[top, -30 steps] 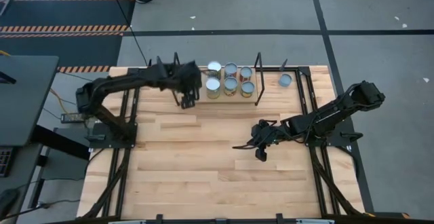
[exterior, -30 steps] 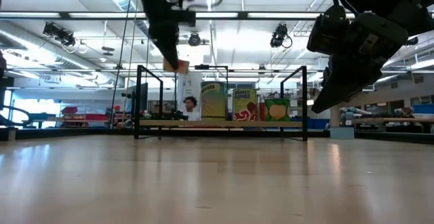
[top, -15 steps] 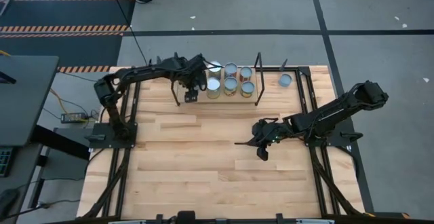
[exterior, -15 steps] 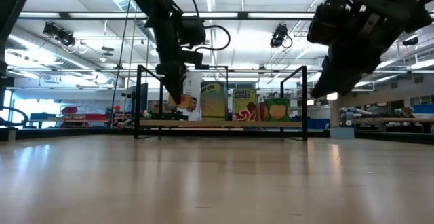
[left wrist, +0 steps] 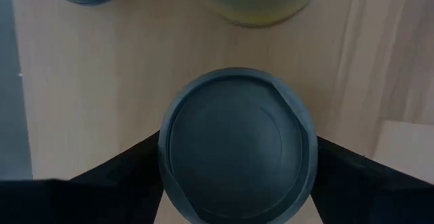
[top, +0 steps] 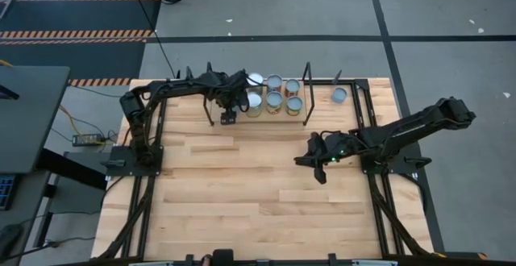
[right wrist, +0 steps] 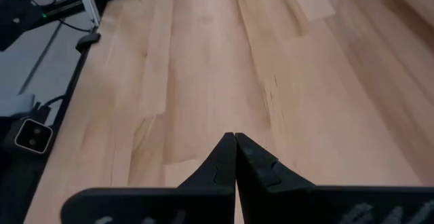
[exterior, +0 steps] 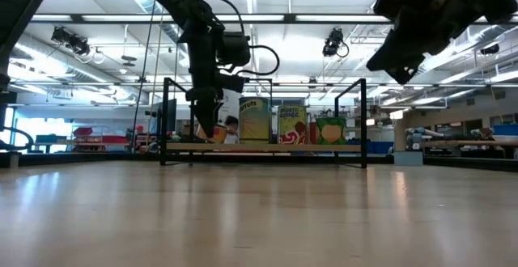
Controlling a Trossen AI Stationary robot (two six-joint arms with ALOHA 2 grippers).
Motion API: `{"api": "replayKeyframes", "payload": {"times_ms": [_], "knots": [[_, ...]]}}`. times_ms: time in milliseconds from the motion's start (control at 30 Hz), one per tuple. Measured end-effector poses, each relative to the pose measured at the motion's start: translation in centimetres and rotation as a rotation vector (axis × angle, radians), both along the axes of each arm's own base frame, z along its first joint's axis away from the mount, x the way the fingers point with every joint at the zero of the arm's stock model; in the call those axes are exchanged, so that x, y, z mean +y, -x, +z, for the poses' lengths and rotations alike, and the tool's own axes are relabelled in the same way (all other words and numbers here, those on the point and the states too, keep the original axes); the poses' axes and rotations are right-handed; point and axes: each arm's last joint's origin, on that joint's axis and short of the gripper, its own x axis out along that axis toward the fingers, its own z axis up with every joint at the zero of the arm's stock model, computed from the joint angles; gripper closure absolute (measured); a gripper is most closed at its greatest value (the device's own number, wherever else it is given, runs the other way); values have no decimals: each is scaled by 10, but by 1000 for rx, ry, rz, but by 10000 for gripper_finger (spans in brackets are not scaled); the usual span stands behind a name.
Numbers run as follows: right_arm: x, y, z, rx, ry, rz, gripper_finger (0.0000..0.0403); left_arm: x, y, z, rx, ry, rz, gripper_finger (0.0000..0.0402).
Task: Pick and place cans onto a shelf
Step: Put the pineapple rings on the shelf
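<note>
Two arms, left claw (left wrist: 237, 183) straddling can (left wrist: 237, 146), right claw (right wrist: 234, 157) closed

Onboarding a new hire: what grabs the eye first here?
The cluster of cans on the shelf at the table's far edge, with the left gripper at its left end, fingers around one more can. One stray can sits right of the shelf; the right gripper hangs shut mid-table.

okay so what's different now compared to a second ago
The left gripper carried a can down onto the left end of the shelf and is letting go of it. The right gripper, shut and empty, lifted slightly. The six cans on the shelf and the lone can stayed put.
</note>
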Motion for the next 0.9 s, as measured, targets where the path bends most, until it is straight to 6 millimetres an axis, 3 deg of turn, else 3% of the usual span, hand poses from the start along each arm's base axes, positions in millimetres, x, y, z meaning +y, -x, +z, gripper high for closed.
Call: {"api": "replayKeyframes", "payload": {"times_ms": [533, 800, 900], "knots": [[-17, 1, 5, -34, 110, -63, 337, 3, -1, 1, 10, -72, 22, 86], [-19, 0, 5, -33, 126, -66, 332, 2, 1, 1, 29, -62, 8, 111], [-19, 0, 5, -33, 126, -66, 332, 3, 1, 1, 25, -61, 24, 103]]}}
